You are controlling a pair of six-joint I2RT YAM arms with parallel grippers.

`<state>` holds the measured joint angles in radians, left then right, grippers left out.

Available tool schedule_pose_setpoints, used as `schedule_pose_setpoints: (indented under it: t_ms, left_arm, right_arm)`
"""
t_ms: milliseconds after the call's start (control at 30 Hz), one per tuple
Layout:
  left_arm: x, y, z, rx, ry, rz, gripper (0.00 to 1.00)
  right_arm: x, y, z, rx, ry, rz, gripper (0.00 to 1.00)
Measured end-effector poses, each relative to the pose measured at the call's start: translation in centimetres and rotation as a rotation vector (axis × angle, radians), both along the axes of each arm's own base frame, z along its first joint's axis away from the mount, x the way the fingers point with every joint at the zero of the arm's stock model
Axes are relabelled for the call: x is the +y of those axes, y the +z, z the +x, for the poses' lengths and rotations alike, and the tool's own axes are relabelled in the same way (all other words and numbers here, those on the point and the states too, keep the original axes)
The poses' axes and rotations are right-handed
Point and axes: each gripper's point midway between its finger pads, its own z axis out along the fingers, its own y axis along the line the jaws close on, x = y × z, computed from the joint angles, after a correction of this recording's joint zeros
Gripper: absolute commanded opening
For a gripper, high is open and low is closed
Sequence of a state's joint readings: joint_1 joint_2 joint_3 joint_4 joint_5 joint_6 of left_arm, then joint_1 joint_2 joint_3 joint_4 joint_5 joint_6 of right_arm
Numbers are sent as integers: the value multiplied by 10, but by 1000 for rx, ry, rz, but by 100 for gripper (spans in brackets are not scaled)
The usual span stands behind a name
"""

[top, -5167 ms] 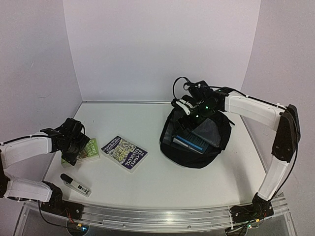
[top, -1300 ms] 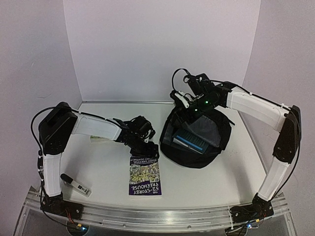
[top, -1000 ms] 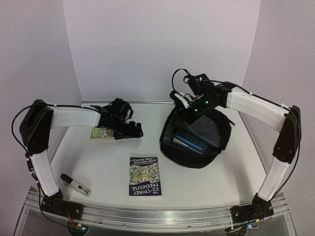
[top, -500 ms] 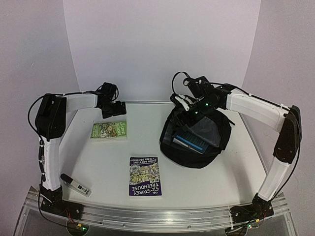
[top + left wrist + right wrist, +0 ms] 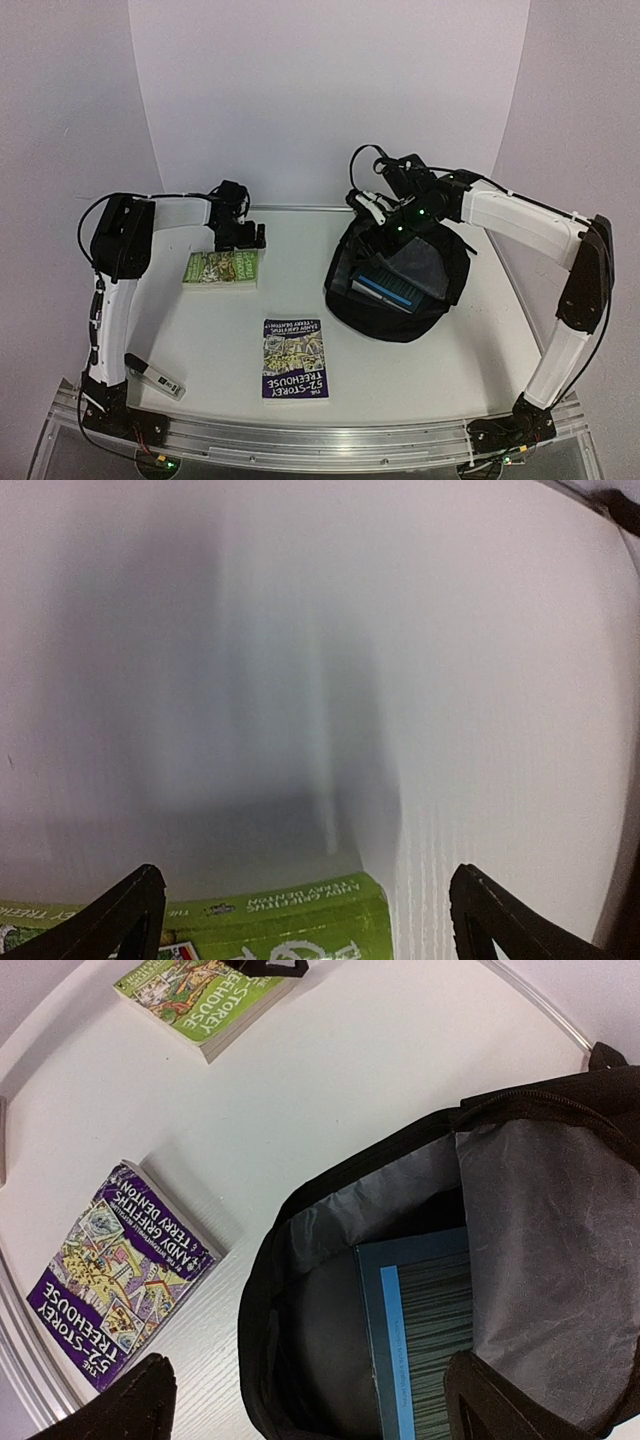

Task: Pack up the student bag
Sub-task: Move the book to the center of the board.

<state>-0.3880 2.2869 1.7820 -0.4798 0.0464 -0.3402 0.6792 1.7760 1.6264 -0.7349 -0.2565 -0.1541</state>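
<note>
The student bag [image 5: 440,285] lies open at the right of the table, a blue book [image 5: 392,285] inside it. My right gripper [image 5: 380,215] hovers open over the bag's far rim. In the right wrist view its jaws [image 5: 310,1400] stand wide above the bag's black rim [image 5: 330,1185] and the blue book [image 5: 430,1340], holding nothing. My left gripper [image 5: 248,238] is open at the back left, just beyond a green book [image 5: 222,268]. The left wrist view has that green book [image 5: 280,925] low between the spread fingers [image 5: 130,915]. A purple book [image 5: 295,358] lies front centre.
A small white and black marker [image 5: 153,375] lies near the front left corner. White walls close the table [image 5: 450,360] at the back and both sides. The right wrist view also takes in the purple book [image 5: 115,1270] and the green book [image 5: 205,995].
The left arm left the purple book at front centre and swung to the back left by the green book, its jaws spreading wider. The right gripper stayed over the bag.
</note>
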Motion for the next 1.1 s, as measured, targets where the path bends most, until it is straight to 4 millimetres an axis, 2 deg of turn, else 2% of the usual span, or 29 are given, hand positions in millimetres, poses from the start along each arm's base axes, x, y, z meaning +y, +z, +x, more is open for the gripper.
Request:
schedule_pose_setpoints:
  t_ms: [133, 267, 367, 433, 500, 600, 700, 767, 800, 867, 967, 1100]
  left_arm:
    - [-21, -8, -37, 41, -85, 31, 94]
    - [-51, -17, -100, 113, -203, 57, 92]
    - [-60, -17, -148, 159, -267, 53, 95]
    - [-51, -11, -173, 168, -258, 43, 98]
    - [-32, 7, -189, 152, -204, 27, 99]
    - [-5, 47, -194, 58, -82, -22, 100]
    - [17, 86, -191, -41, 46, -85, 100]
    - [36, 99, -191, -78, 151, -123, 100]
    - [45, 101, -190, -84, 196, -137, 100]
    - [67, 91, -193, -73, 298, -160, 100]
    - [101, 61, -206, -6, 436, -138, 99]
    - [121, 36, -219, 65, 544, -137, 97]
  right_arm:
    - [0, 0, 0, 1, 3, 2, 93]
    - [1, 0, -1, 3, 7, 5, 93]
    - [2, 0, -2, 9, 13, 12, 92]
    - [4, 0, -3, 17, 19, 18, 91]
    - [7, -3, -4, 31, 26, 25, 90]
    - [13, -9, -2, 50, 32, 28, 90]
    - [19, -15, 0, 68, 37, 30, 89]
    - [23, -19, 1, 79, 40, 31, 89]
    - [24, -20, 0, 83, 41, 31, 89]
    - [27, -19, 0, 86, 43, 37, 89]
    - [31, -15, -1, 86, 47, 52, 89]
    - [40, -12, 1, 97, 53, 78, 88]
